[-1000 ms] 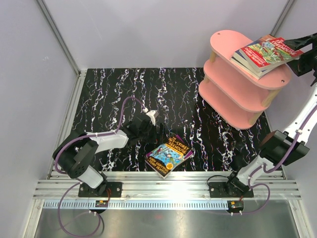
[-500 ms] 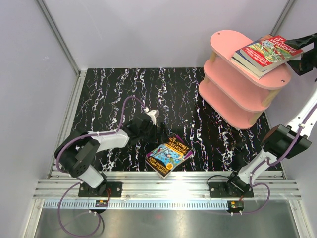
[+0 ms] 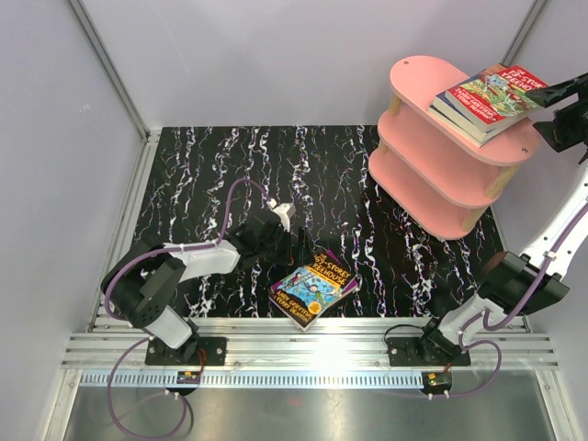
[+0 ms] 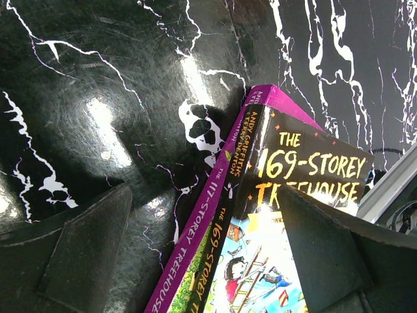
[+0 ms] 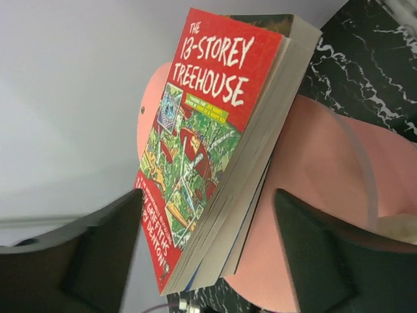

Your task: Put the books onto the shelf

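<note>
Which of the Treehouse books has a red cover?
The 13-Storey book, topmost on the shelf. The black 169-Storey book and the purple one under it lie on the table.

Plain pale lavender walls [image 3: 276, 55] enclosed a glossy black worktop [image 3: 230, 165] veined with white, fronted by aluminium rails [image 3: 312, 349]; light glared off it.

A red Treehouse book [image 5: 202, 124] tops a stack [image 5: 244, 244] on the pink shelf [image 5: 313, 176], the right gripper [image 5: 208, 195] spread wide, fingers at the stack's right end.
</note>
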Controlling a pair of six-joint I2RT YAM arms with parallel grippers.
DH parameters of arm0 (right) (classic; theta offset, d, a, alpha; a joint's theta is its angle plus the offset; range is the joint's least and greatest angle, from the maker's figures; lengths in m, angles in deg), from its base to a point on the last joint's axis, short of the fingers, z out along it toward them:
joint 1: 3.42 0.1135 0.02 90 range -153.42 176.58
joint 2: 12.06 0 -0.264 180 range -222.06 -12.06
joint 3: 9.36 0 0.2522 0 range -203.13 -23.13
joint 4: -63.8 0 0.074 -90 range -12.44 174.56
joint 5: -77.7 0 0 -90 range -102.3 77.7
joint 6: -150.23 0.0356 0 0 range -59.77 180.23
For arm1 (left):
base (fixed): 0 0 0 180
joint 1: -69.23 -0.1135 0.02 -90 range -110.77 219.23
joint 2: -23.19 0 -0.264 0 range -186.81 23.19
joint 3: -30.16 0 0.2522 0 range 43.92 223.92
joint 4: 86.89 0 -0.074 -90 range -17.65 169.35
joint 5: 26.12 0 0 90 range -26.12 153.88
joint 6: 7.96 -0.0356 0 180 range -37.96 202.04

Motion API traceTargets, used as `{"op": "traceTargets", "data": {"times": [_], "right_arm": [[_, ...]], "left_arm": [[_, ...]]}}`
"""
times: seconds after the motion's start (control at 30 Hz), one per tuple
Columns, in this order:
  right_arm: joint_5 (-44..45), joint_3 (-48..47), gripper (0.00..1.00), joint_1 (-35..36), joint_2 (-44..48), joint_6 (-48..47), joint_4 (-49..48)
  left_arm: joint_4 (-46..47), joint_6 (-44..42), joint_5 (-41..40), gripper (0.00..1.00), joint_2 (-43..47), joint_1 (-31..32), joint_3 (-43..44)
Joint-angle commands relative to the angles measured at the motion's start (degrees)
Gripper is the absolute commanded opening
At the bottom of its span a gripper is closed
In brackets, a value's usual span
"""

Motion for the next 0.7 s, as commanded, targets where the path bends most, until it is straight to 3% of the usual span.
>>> {"op": "traceTargets", "data": {"times": [0.0,0.03,0.07,0.1,0.33,0.67], "right_arm": [[5.62,1.76,0.80,-0.25,4.45,-2.67,0.24],[6.78,2.64,0.53,-0.25,5.24,-2.67,-0.03],[7.66,4.39,0.13,-0.25,6.55,-2.58,-0.38],[8.28,5.19,0.02,-0.25,7.00,-2.50,-0.82],[8.81,8.36,0.00,-0.25,5.61,0.14,-3.90],[10.48,-1.74,0.00,-0.25,-0.81,0.32,-1.00]], "left_arm": [[-1.31,0.17,0.88,0.99,0.25,-0.17,-0.76],[-1.49,0.08,0.70,0.99,0.69,-0.26,-0.94],[-1.49,0.17,0.44,0.99,0.96,-0.26,-1.12],[-1.40,0.08,0.26,0.99,1.40,-0.26,-1.38],[0.53,-0.01,1.14,0.99,-0.27,-0.34,-2.00],[2.38,-0.62,3.60,0.99,-3.43,-1.84,-0.77]]}}
